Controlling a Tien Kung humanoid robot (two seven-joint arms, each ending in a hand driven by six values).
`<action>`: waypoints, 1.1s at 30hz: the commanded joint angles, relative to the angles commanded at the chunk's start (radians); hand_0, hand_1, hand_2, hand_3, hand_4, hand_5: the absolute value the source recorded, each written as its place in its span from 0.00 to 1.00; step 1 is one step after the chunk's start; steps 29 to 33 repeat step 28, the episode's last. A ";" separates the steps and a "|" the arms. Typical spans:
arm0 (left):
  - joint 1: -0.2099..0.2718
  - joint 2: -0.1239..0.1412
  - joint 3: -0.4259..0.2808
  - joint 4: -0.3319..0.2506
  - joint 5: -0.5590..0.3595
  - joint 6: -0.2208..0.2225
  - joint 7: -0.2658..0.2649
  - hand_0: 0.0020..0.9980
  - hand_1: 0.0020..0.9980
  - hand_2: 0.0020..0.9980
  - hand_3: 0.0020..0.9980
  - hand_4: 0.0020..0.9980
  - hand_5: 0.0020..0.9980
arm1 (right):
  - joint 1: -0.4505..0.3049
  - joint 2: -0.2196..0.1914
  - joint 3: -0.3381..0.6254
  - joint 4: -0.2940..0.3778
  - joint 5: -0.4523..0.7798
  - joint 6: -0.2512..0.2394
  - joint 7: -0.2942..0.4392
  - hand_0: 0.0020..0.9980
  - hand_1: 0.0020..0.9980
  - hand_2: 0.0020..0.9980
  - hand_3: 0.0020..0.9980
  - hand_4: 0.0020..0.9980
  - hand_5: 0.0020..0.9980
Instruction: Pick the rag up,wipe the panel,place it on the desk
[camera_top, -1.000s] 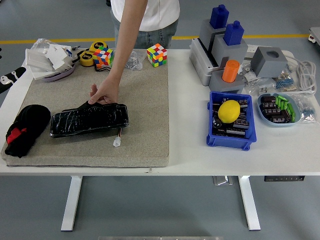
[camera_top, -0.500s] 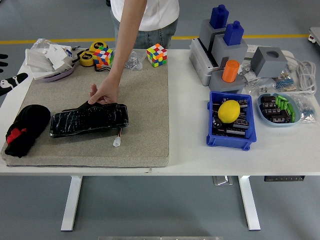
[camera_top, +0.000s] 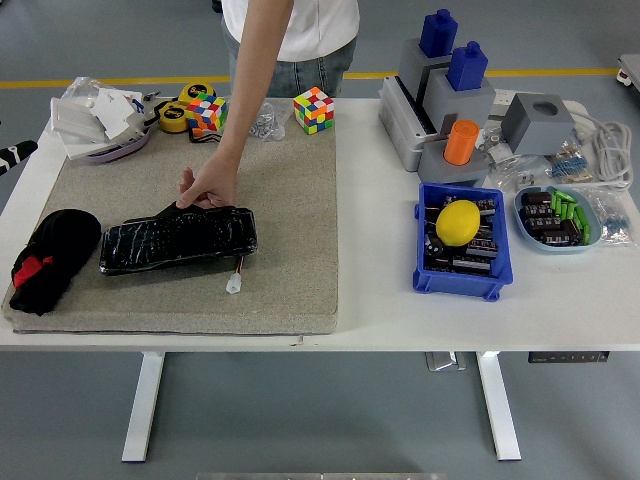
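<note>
The black rag (camera_top: 52, 258) lies on the mat (camera_top: 290, 200), left of the panel (camera_top: 178, 240). A person's hand (camera_top: 208, 186) holds the panel's far edge. The left robot hand (camera_top: 12, 153) barely shows at the left edge; finger state cannot be told.

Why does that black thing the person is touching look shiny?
Head view: the black panel under the person's hand shows pale glints of overhead light on its glossy surface; the black rag beside it stays matte. Lighting is even, shadows faint, the picture sharp.

Only a sliver of the left robot hand (camera_top: 15, 153) at the picture's left edge, fingers indiscernible.
</note>
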 joint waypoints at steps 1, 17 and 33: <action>0.000 -0.001 0.000 0.002 -0.022 0.003 -0.005 0.50 0.66 0.70 0.76 0.95 0.43 | 0.000 0.002 0.002 -0.002 0.001 0.001 0.000 0.76 0.63 0.70 0.60 0.97 0.59; 0.016 0.011 -0.038 -0.005 -0.274 0.025 -0.068 0.52 0.67 0.70 0.74 0.94 0.43 | 0.001 -0.001 0.017 0.001 -0.005 0.001 -0.002 0.76 0.63 0.70 0.60 0.97 0.59; 0.020 -0.006 -0.102 -0.017 -0.027 0.032 -0.032 0.53 0.67 0.70 0.73 0.93 0.42 | 0.000 0.000 0.014 0.004 -0.007 -0.001 -0.001 0.76 0.63 0.70 0.60 0.97 0.59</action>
